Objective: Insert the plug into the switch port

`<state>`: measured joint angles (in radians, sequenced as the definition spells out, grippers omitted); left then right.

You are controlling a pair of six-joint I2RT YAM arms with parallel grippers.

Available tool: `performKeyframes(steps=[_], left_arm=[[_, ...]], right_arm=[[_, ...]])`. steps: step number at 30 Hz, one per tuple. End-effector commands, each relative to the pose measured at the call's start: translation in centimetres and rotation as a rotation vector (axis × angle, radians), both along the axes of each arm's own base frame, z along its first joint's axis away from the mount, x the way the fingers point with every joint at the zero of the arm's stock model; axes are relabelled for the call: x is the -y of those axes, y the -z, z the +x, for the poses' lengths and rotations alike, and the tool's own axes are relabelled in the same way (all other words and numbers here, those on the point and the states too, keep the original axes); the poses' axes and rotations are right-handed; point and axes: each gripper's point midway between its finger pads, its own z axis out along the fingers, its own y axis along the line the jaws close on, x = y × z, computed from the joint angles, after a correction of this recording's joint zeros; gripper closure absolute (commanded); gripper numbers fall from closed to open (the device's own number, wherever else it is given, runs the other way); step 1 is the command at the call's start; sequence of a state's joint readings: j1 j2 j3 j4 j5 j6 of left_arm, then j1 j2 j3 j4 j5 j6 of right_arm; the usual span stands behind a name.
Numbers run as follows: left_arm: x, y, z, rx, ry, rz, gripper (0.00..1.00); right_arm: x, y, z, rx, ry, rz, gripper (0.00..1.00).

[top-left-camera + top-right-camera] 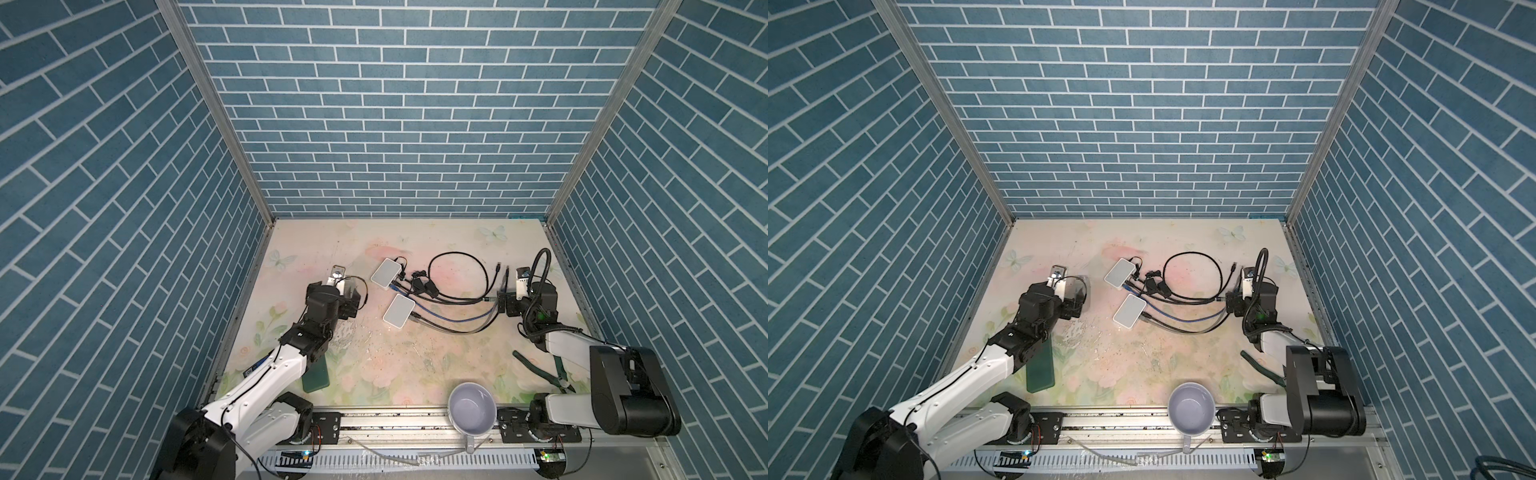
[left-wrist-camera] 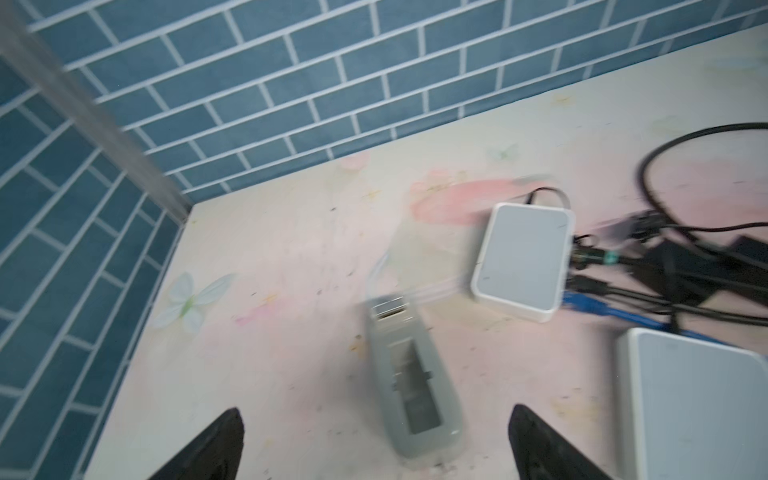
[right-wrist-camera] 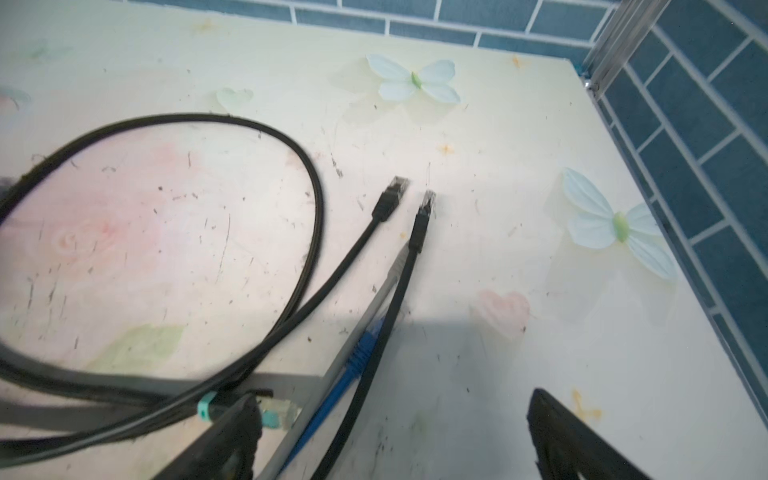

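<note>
Two white switches sit mid-worktop, the far switch [image 1: 386,273] and the near switch [image 1: 399,311]. Both have their port sides turned right toward the cable tangle [image 1: 457,297], which I'd guess is why the right arm is over there. The right gripper [image 3: 395,397] hangs just over the loose ends, fingers [image 3: 232,436] spread wide and holding nothing. Two black plugs [image 3: 390,199] lie free on the worktop [image 3: 498,166] just beyond it, and a teal plug [image 3: 278,411] sits right by one finger, half hidden behind it. The left gripper [image 2: 378,415] is spread and empty too, by a grey gadget [image 2: 409,386] near the switches, probably there to steady one. Can't tell which plug is meant or which ports are free: they're too small from above, and the left wrist view is smeared.
</note>
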<state>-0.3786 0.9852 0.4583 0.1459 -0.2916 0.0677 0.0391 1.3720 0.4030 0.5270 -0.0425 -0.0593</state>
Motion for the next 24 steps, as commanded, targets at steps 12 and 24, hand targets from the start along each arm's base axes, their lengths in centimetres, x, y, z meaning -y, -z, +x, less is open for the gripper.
performKeyframes(steps=[12,24], left_arm=[[-6.4,2.8,2.4,0.187,-0.085,-0.025,0.00],[-6.6,5.9,6.2,0.141,-0.101,-0.084,0.01]], right_arm=[[3.4,-1.1,2.2,0.187,0.131,0.080,0.01],[3.4,-0.8,2.9,0.151,0.132,0.073,0.01]])
